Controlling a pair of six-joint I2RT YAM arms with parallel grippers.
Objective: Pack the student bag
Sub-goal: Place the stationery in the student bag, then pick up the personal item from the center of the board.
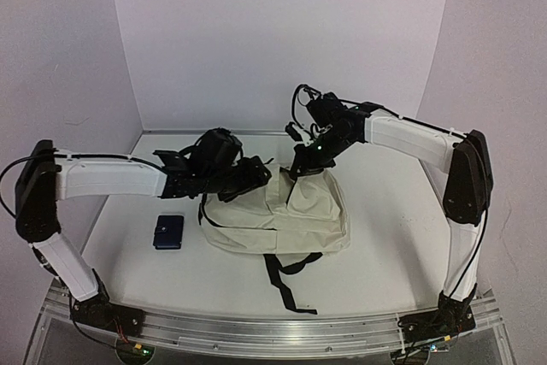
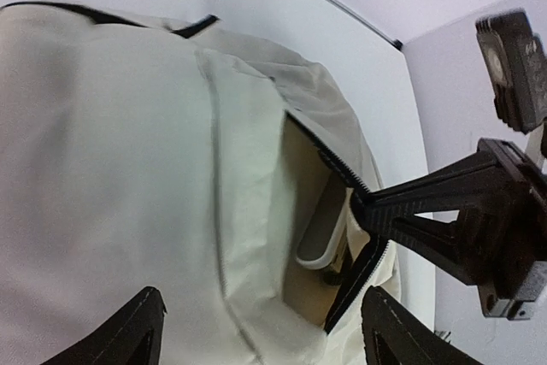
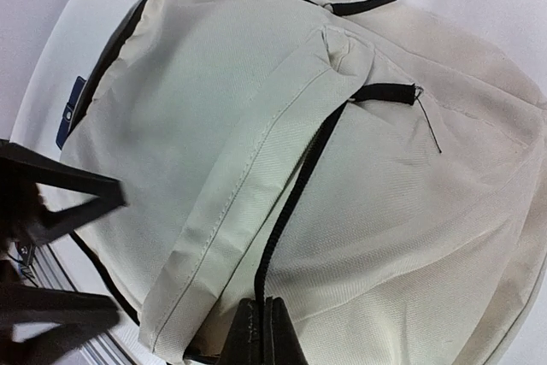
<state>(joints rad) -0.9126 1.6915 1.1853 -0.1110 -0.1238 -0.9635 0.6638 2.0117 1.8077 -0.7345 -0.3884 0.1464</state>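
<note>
The student bag (image 1: 282, 211) lies mid-table, cream with black zippers and straps. My right gripper (image 1: 301, 168) is shut on the bag's zipper edge (image 3: 295, 203) at the far top and holds the flap up; its closed tips (image 3: 265, 318) pinch the black zipper line. Just left of the lifted opening hovers my left gripper (image 1: 248, 173), open, with nothing between its fingers (image 2: 261, 318). In the left wrist view the opening (image 2: 333, 245) gapes, and a white-rimmed object (image 2: 320, 237) sits inside the student bag (image 2: 111, 168). The right gripper's tips (image 2: 363, 207) grip the edge there.
A small dark blue case (image 1: 168, 232) lies flat on the table left of the bag, also seen as a blue sliver (image 3: 68, 113) in the right wrist view. A black strap (image 1: 286, 284) trails from the bag toward the near edge. White walls enclose the table.
</note>
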